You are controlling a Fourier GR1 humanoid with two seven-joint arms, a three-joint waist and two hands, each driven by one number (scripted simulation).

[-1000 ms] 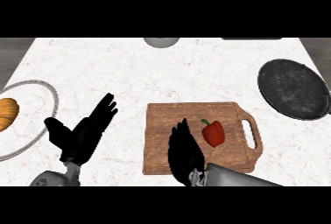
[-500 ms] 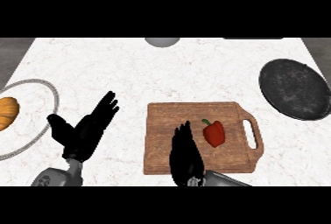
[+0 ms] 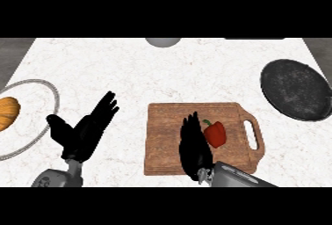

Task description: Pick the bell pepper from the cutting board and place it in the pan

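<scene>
head view, counter [image 3: 162,74]: pale speckled marble top, filling the view.
cutting board [image 3: 168,140]: wooden, with a handle slot on its right side; it lies at the lower middle of the counter.
bell pepper [image 3: 215,133]: red with a green stem, lying on the right half of the cutting board, between the board's middle and the handle slot.
right hand [image 3: 193,147]: black, over the middle of the cutting board, entering from the lower edge with its grey forearm; fingers straight and pointing up the view, just left of the bell pepper, right beside it; whether they touch it, i cannot tell; nothing is held.
left hand [image 3: 83,132]: black, over bare counter left of the cutting board; fingers spread and straight, thumb out to the left; open, resting, holding nothing.
pan [image 3: 299,90]: dark and round, at the right edge of the counter, well apart from the cutting board, up and to its right.
plate [image 3: 48,94]: round with a pale rim, at the left edge, partly cut off.
orange food [image 3: 6,113]: lies on the plate at the far left; what kind, i cannot tell.
grey round object [image 3: 162,41]: at the top edge of the counter, only partly showing.
</scene>
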